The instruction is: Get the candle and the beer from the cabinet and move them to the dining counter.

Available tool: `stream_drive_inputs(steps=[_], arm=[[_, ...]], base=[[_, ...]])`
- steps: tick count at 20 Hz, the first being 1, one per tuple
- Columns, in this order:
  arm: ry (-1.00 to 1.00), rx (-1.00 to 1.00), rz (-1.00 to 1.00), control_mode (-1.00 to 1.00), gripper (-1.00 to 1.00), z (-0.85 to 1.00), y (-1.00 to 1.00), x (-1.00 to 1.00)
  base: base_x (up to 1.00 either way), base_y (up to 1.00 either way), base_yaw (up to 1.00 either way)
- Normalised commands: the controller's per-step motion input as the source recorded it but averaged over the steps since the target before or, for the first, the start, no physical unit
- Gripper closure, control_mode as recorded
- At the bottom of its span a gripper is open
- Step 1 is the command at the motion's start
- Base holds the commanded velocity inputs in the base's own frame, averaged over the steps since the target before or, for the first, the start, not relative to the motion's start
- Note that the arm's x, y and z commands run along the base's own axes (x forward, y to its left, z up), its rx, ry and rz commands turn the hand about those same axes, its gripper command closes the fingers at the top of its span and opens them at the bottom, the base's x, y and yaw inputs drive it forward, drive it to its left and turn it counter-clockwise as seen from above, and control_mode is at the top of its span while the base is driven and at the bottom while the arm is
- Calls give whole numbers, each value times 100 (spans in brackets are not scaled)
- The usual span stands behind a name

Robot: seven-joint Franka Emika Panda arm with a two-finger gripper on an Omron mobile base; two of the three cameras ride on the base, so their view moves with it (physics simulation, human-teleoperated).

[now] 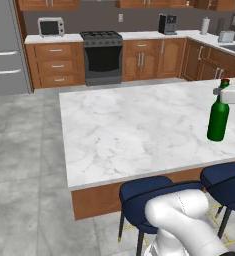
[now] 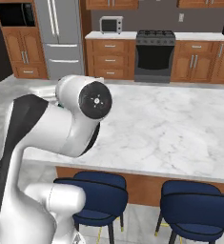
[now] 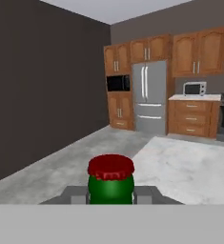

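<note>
Gripper (image 3: 111, 194) clamped on slim green glass beer (image 1: 218, 119) w/ red cap, upright nr right edge of veined marble dining counter (image 1: 134, 130).

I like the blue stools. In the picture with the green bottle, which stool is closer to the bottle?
The blue stool on the right, almost under the beer. The other stool sits further left along the dining counter.

**Marble island with one green bottle held above**

The dining counter (image 1: 129, 130) spreads wide, white marble with grey veins on a wooden base, navy stools (image 1: 144, 197) tucked along its near edge. Held upright above it, near the right end in the left base view, is the beer (image 1: 218, 120), green glass. Grey tiled floor (image 1: 24, 165) all around.
</note>
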Motion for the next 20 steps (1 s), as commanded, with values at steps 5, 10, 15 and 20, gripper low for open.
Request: stream_drive_inputs(steps=[5,10,15,20], arm=[[2,2,37,-100,100,-44,-4,63],[0,3,27,-100,100,-35,2,56],[0,6,21,-100,100,-28,9,58],[0,1,18,-100,100,-28,26,49]], base=[[0,0,0],[0,0,0],[0,0,0],[0,0,0]])
